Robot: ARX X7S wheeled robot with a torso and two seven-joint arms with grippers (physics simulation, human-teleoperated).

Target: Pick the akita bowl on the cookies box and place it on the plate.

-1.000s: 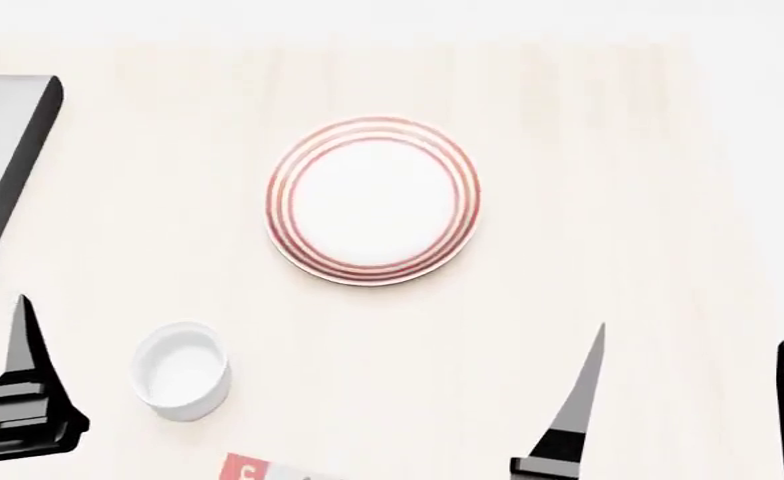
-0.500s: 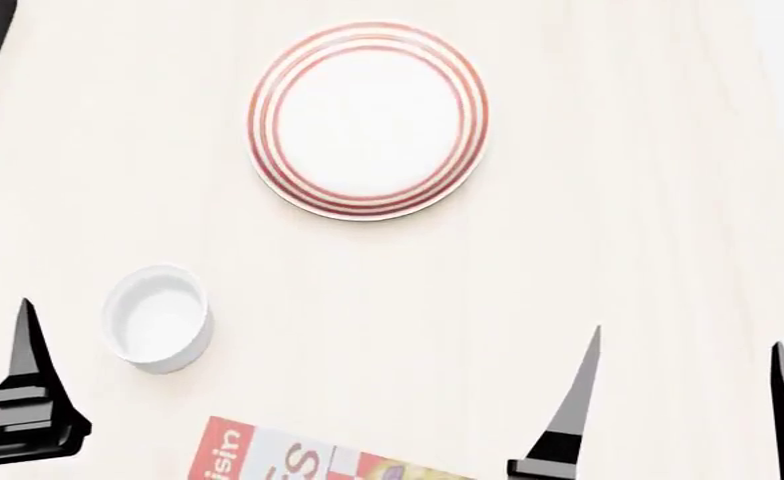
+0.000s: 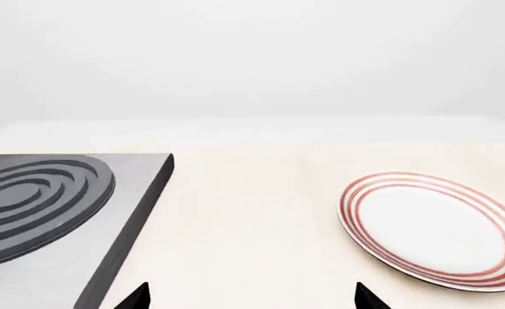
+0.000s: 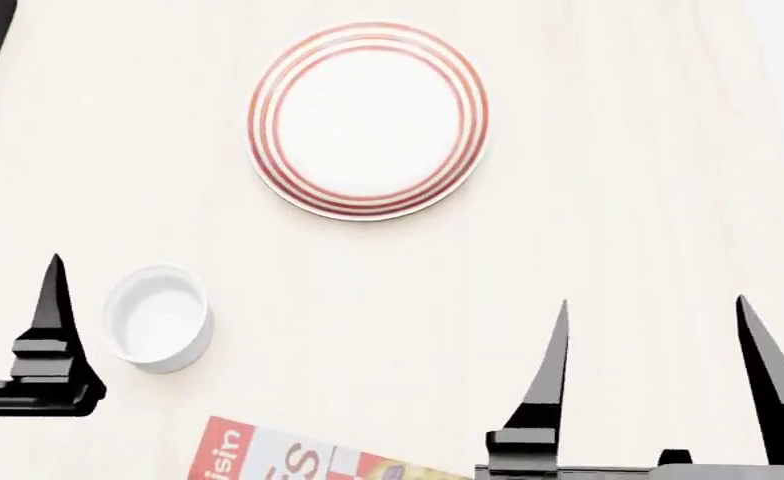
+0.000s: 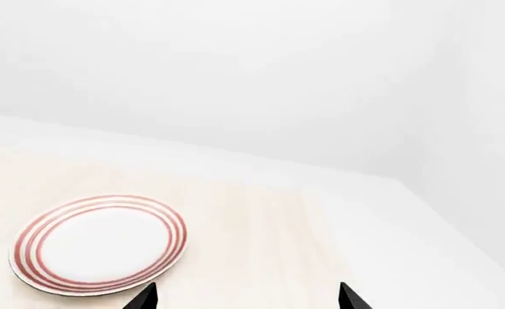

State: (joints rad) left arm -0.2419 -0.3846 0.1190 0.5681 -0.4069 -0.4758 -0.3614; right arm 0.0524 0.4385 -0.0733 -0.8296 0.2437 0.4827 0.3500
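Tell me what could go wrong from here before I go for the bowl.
The akita bowl is in no view; only a corner of the cookies box shows at the head view's near edge, so reaching now may be blind. The plain white cup sits near the left gripper and could be knocked or mistaken for the target. The plate is bare and clear, with both grippers open and empty.

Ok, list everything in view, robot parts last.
plate: one, white with red rings, far middle of table, nothing on it.
cup: one, plain white, near left, between plate and box.
cookies box: one, red and white, near edge of head view, mostly cut off.
stove: one, grey with dark coil, far left.
table: one, pale wood.
left gripper: black, open, holding nothing.
right gripper: black, open, holding nothing.
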